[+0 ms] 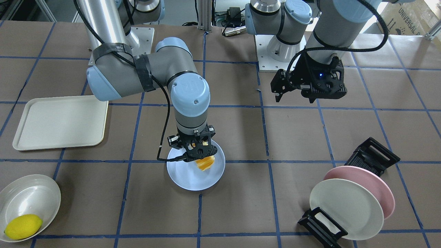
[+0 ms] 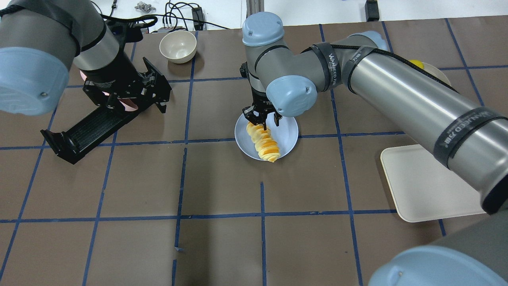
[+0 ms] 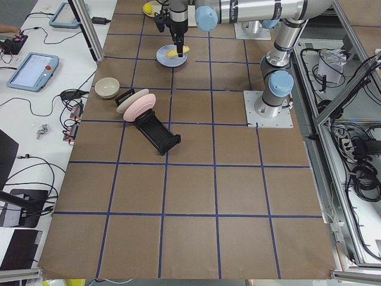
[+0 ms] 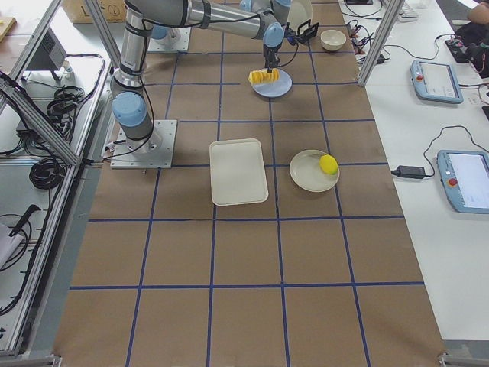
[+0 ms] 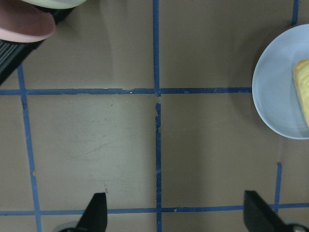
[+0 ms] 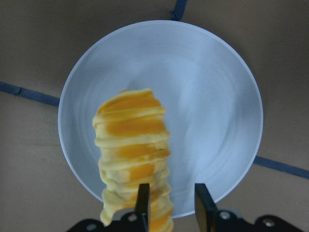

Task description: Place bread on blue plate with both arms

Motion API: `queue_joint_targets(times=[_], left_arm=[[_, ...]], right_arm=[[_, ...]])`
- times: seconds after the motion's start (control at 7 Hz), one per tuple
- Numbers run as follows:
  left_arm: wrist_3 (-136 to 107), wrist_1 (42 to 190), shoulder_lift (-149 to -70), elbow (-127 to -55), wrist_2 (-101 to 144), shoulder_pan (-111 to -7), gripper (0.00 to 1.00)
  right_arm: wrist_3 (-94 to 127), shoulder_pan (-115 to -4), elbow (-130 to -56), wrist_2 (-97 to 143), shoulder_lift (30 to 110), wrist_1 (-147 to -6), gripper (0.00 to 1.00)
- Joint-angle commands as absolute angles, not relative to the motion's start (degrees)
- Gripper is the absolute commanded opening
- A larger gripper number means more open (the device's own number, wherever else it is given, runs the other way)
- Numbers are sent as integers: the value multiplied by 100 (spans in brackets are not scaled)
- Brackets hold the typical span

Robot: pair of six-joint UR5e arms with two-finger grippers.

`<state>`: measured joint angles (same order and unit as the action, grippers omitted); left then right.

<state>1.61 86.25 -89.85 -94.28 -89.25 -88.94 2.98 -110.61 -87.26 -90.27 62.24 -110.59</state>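
Observation:
The blue plate (image 1: 186, 177) lies near the table's middle and also shows in the overhead view (image 2: 287, 133) and the right wrist view (image 6: 212, 111). The orange-and-cream striped bread (image 2: 265, 143) is over the plate's robot-side half. My right gripper (image 2: 262, 119) points down, its jaws narrowly apart and opening, with no bread between them. I cannot tell whether the bread touches the plate. My left gripper (image 2: 160, 97) is open and empty, hovering over bare table beside the black rack. Its view (image 5: 176, 220) shows the plate's edge (image 5: 273, 92) at the right.
A black dish rack (image 1: 373, 155) holds a pink plate (image 1: 384, 187) and a cream plate (image 1: 344, 208). A cream tray (image 1: 58, 120) lies on my right side. A bowl (image 1: 32, 194) there holds a yellow lemon (image 1: 22, 226). A small bowl (image 2: 177, 45) stands at the far edge.

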Motion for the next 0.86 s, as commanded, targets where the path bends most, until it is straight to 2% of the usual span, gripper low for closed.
queue_joint_targets(times=[0.0, 0.14, 0.43, 0.71], left_arm=[[237, 9146, -9113, -8863, -8974, -8877, 100], [246, 9219, -9175, -8764, -8974, -8912, 100], [298, 9202, -9193, -8693, -8965, -8895, 100], [299, 9185, -9193, -8684, -8956, -8895, 100]], right_arm=[[316, -11074, -8851, -9000, 5986, -11487, 69], [316, -11066, -8772, -9035, 6046, -11479, 89], [151, -10900, -8867, -9096, 6466, -11347, 92], [-395, -10191, -9235, -9036, 7141, -11320, 96]])
